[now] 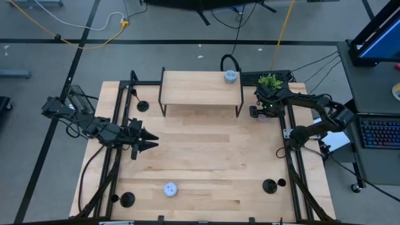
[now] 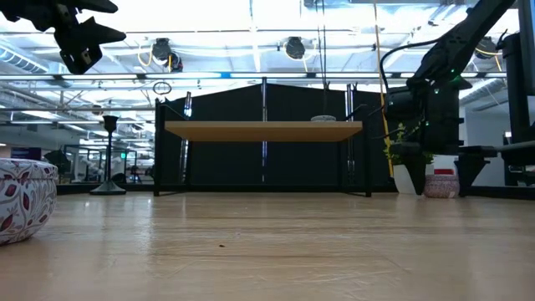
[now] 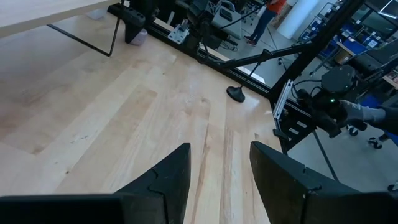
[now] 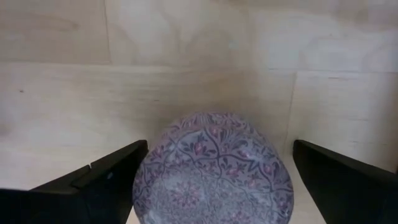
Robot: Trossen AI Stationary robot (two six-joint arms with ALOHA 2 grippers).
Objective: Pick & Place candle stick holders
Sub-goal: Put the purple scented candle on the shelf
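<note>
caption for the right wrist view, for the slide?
Right pincer open, its fingers either side of a lavender floral-patterned puck on the wooden table.

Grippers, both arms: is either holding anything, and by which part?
Nothing is held. The left gripper is open over bare table; the right gripper is open, straddling a patterned puck without gripping it.

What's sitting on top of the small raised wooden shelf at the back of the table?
On the shelf only a small pale patterned round puck shows, near its right end. That puck is a candle stick holder. The tabletop beneath the shelf is hidden from above.
</note>
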